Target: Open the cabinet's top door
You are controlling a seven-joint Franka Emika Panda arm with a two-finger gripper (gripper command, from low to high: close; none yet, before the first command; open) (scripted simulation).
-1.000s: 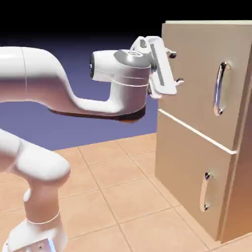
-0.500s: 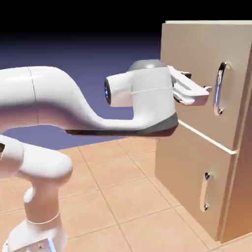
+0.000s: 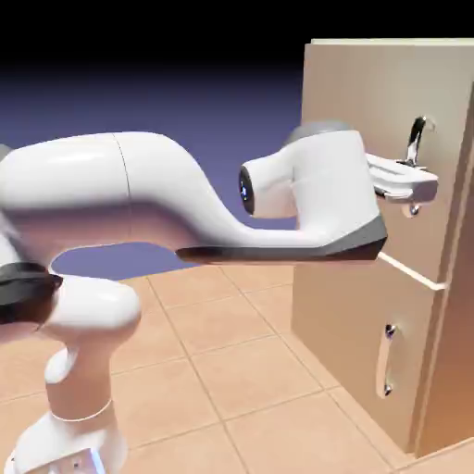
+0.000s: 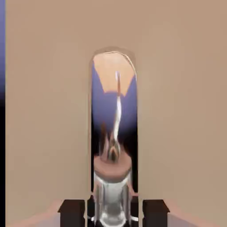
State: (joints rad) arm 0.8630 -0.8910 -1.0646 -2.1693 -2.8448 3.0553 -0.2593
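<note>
A glossy white robot arm [image 3: 139, 199] built from thick, rounded tube-like segments with smooth, bulging joints. A dark grey band runs along the underside of the forearm segment, ending in a dark wedge near the wrist. The round end cap of the wrist joint has a dark ring with a small blue glint. A grey domed cap sits on top of the wrist. The hand [image 3: 400, 178] is a flat, white, blocky piece with rounded edges. A black collar shows on a lower joint. The base is white with a pale grey foot. In the hand view, two small dark square fingertips [image 4: 73, 212] show.
</note>
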